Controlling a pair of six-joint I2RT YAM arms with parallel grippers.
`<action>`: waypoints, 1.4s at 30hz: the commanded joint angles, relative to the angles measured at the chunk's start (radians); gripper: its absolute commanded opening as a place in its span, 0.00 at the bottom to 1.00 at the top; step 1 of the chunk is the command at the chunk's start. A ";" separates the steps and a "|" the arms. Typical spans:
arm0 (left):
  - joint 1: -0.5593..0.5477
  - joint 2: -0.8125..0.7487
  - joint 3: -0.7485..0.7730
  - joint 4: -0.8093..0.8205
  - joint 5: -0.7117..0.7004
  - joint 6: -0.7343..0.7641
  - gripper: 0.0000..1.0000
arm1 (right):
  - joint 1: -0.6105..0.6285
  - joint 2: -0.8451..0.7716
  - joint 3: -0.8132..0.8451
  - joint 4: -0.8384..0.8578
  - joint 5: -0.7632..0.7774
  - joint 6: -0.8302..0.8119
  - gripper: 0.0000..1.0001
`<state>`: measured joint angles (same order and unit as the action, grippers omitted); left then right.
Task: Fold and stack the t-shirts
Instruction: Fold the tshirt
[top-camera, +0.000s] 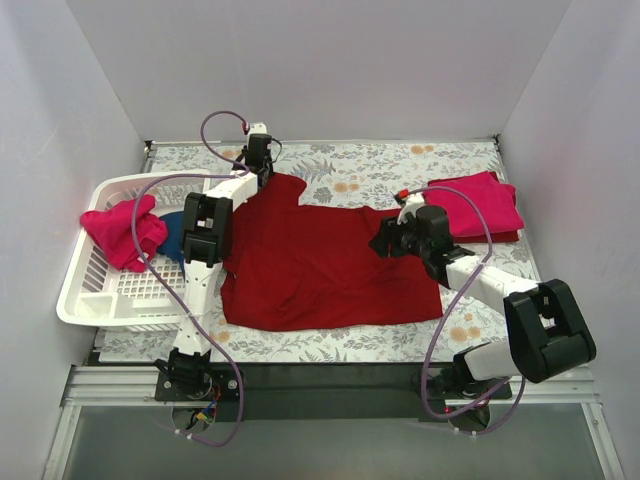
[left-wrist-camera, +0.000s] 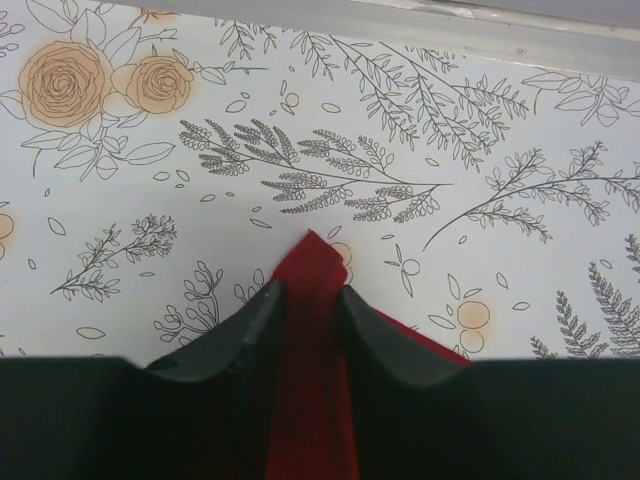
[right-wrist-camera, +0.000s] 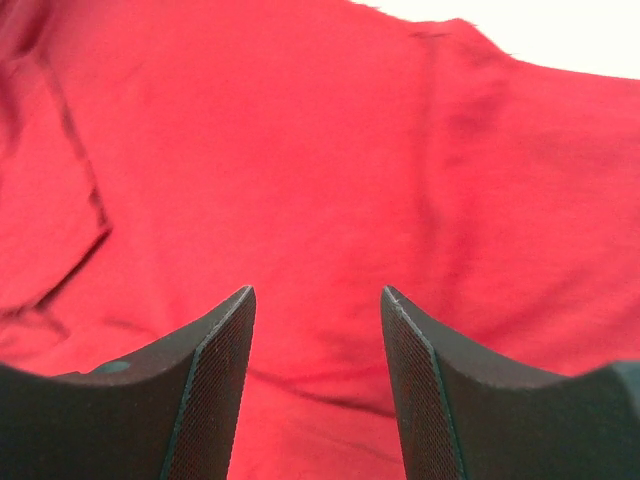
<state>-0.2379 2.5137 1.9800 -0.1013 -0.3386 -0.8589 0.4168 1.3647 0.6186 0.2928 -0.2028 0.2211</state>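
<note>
A large dark red t-shirt lies spread on the floral table between the arms. My left gripper is closing on the shirt's far left corner; in the left wrist view the red cloth sticks out between the black fingers. My right gripper is open over the shirt's right side; the right wrist view shows red cloth filling the frame behind the spread fingers. A folded pinkish-red shirt lies at the right. A crumpled pinkish-red shirt and a navy blue one sit in the basket.
A white slatted plastic basket stands at the left edge of the table. The floral tablecloth shows at the back and along the front. White walls enclose three sides.
</note>
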 joint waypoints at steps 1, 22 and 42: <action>0.002 -0.004 0.019 -0.034 -0.023 0.029 0.26 | -0.068 0.017 0.062 0.029 -0.027 0.021 0.48; 0.005 -0.233 -0.211 0.029 -0.069 0.006 0.00 | -0.234 0.392 0.450 -0.204 0.233 -0.104 0.49; 0.003 -0.316 -0.270 0.046 -0.031 -0.008 0.00 | -0.270 0.596 0.639 -0.291 0.382 -0.115 0.49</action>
<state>-0.2379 2.2814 1.7256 -0.0669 -0.3740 -0.8631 0.1520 1.9465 1.1995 -0.0025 0.1585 0.1188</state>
